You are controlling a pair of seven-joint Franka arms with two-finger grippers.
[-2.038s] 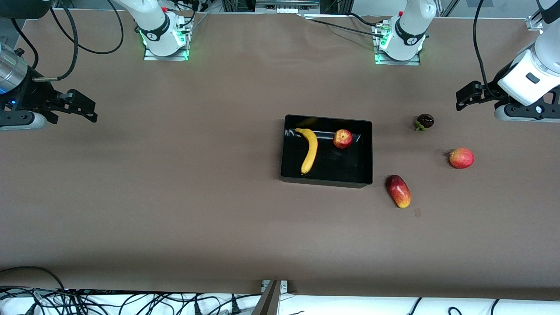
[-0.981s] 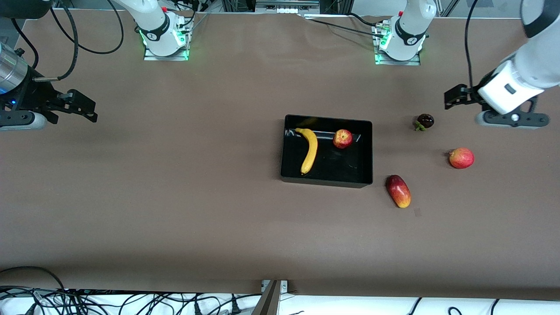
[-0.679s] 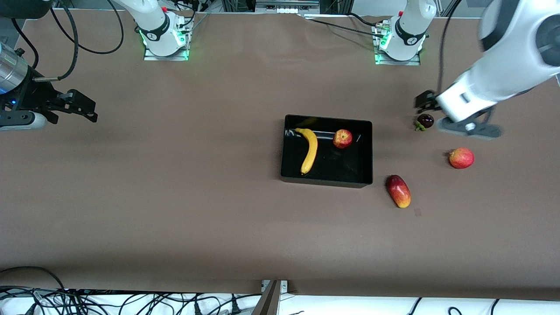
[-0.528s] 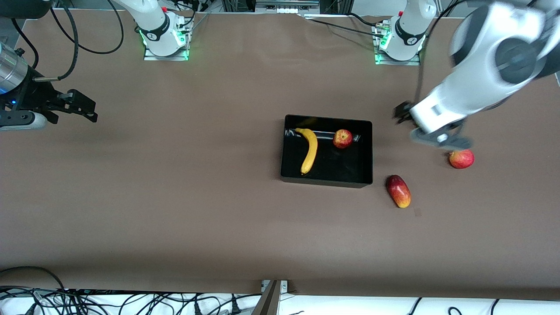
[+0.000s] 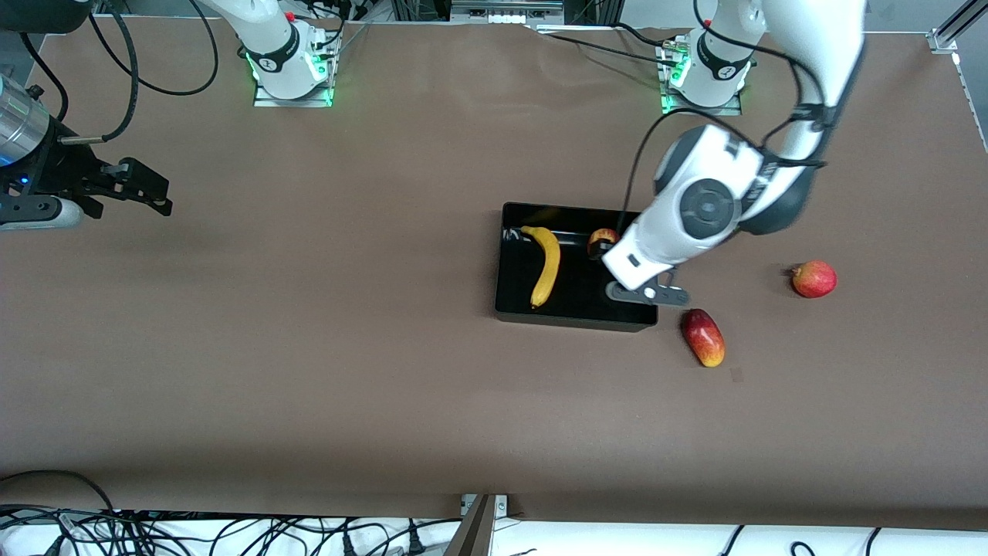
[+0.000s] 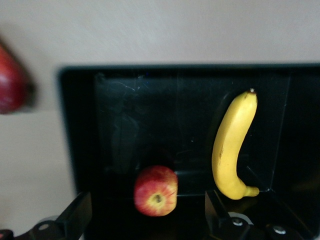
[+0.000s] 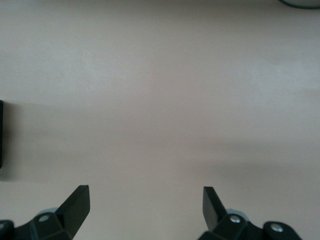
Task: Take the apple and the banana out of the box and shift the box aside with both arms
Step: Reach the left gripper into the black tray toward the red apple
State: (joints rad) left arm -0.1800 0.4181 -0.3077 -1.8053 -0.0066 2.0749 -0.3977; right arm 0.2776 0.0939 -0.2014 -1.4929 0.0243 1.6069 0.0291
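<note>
Brown surface (image 5: 309, 324): box (image 5: 509, 301) holds apple (image 6: 155, 190), banana (image 6: 232, 145). Left tool (image 6: 145, 220) spread over apple; centre, descend, clench gently. Right tool (image 7: 145, 210) spread, waiting.

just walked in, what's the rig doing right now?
The left gripper hangs open over the box, lined up on the apple. Apple and banana both lie in the box, nothing held. The right gripper waits open over bare table at the right arm's end. Two other red fruits lie outside the box.
</note>
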